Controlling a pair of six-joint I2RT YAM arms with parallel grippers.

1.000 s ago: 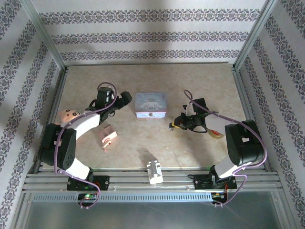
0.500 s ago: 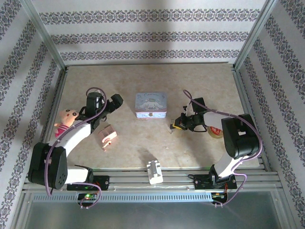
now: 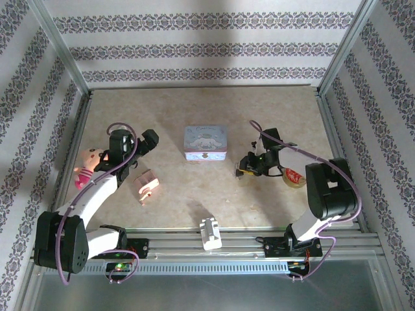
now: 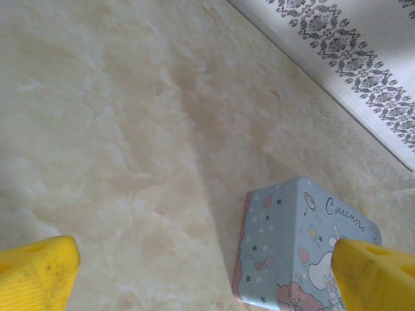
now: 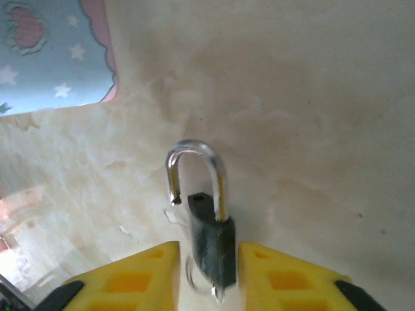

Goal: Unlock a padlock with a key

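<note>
The padlock [image 5: 215, 243] is a small dark body with a silvery shackle [image 5: 194, 162] swung open, one end free. It lies blurred on the table between the yellow fingers [image 5: 136, 275] of my right gripper [image 5: 209, 253], with a gap on its left side. The key [image 5: 217, 295] sticks out of its underside, a thin ring beside it. From above, my right gripper [image 3: 242, 170] is low over the table right of the lilac tin [image 3: 205, 142], with the padlock [image 3: 238, 172] at its tip. My left gripper [image 3: 148, 139] stands wide open, left of the tin [image 4: 292, 246], holding nothing.
A pink clip-like object [image 3: 146, 184] lies near the left arm and a doll [image 3: 87, 165] beside it. A white blocky piece [image 3: 210, 233] sits at the near edge. A round tan thing [image 3: 293, 177] lies under the right forearm. Patterned walls enclose the table.
The left arm has drawn back to the left, away from the tin. The right gripper's jaws have parted from shut, and the padlock now shows blurred between them.
</note>
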